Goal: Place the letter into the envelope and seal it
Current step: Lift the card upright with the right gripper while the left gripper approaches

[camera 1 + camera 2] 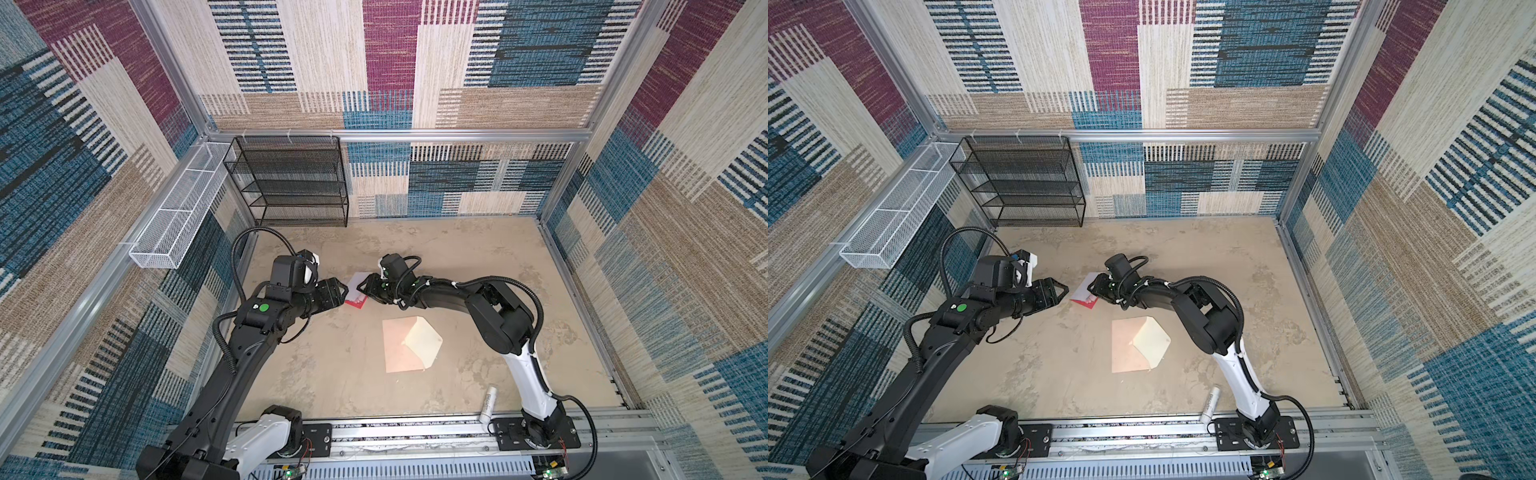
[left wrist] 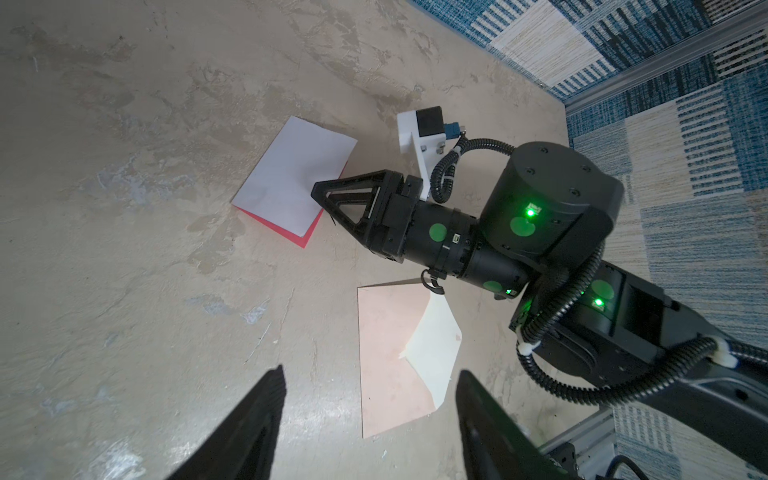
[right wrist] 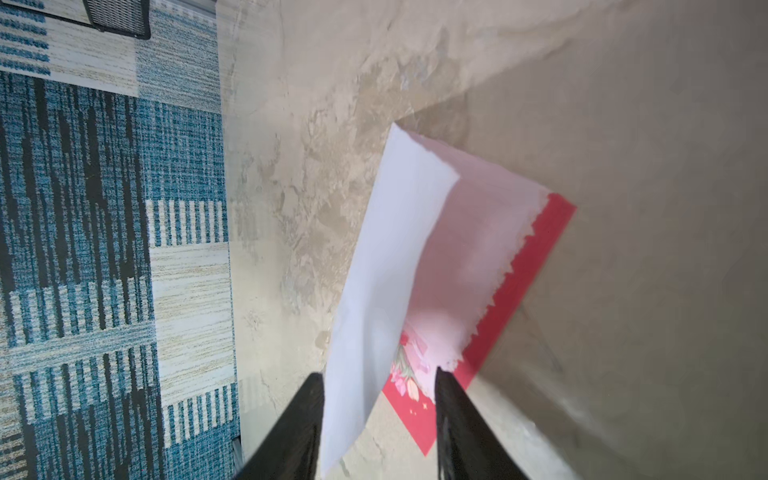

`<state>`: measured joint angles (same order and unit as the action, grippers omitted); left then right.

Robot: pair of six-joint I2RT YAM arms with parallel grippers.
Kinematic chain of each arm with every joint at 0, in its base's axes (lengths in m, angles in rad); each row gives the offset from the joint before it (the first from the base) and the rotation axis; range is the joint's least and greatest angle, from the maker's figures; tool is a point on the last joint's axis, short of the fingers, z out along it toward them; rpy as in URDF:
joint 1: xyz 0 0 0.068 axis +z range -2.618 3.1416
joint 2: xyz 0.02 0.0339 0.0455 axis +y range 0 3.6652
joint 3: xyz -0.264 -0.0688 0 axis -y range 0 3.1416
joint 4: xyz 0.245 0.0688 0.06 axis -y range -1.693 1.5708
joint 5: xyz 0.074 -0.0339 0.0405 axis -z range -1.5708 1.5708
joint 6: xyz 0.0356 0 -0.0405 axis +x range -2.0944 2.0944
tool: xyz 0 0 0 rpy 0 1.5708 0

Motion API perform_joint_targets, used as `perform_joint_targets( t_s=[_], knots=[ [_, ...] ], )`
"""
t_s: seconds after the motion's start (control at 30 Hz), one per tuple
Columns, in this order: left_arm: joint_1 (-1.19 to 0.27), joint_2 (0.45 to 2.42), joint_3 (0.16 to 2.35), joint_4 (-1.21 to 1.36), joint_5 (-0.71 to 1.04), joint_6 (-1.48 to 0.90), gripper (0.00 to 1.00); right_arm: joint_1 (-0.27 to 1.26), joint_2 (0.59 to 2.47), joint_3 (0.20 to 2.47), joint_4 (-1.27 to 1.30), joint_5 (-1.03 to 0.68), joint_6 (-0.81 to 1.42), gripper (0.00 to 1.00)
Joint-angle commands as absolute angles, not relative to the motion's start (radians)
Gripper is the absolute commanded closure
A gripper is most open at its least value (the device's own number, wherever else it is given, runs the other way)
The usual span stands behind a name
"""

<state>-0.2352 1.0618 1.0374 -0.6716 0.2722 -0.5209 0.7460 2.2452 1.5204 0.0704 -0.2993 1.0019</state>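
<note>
Robot lab cell: alu-frame enclosure w/ carpet-tile walls, left arm + right arm on base rail.

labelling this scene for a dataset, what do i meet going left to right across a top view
white mesh basket → black wire rack → letter → envelope → white tube

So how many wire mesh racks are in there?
2: a black mesh shelf rack standing against the back wall, and a white mesh basket mounted along the left wall. None seem hidden.
</note>
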Motion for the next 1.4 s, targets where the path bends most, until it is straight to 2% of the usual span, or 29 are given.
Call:
perform_joint_targets(
  t_s=[0.0, 0.27, 0.43, 1.07, 1.2, 1.37],
  knots=[
    [-0.230, 1.061, 1.037, -0.686, 0.291, -0.509, 0.32, 0.751, 2.263, 1.543, 0.101, -0.318, 1.030, 0.63],
    [-0.213, 1.069, 1.037, -0.684, 0.309, -0.496, 0.32, 0.751, 2.270, 1.547, 0.104, -0.304, 1.047, 0.89],
    [-0.194, 1.074, 1.037, -0.672, 0.329, -0.495, 0.32, 0.750, 2.251, 1.540, 0.107, -0.299, 1.036, 0.97],
    [-0.085, 1.157, 1.135, -0.636, 0.435, -0.401, 0.27, 0.739, 1.986, 1.500, -0.045, -0.345, 0.693, 0.99],
    [-0.080, 1.190, 1.156, -0.589, 0.515, -0.400, 0.32, 0.706, 1.904, 1.479, -0.070, -0.403, 0.638, 0.98],
    [-0.081, 1.227, 1.176, -0.509, 0.634, -0.422, 0.31, 0.635, 1.795, 1.435, -0.097, -0.498, 0.605, 0.98]
  ],
)
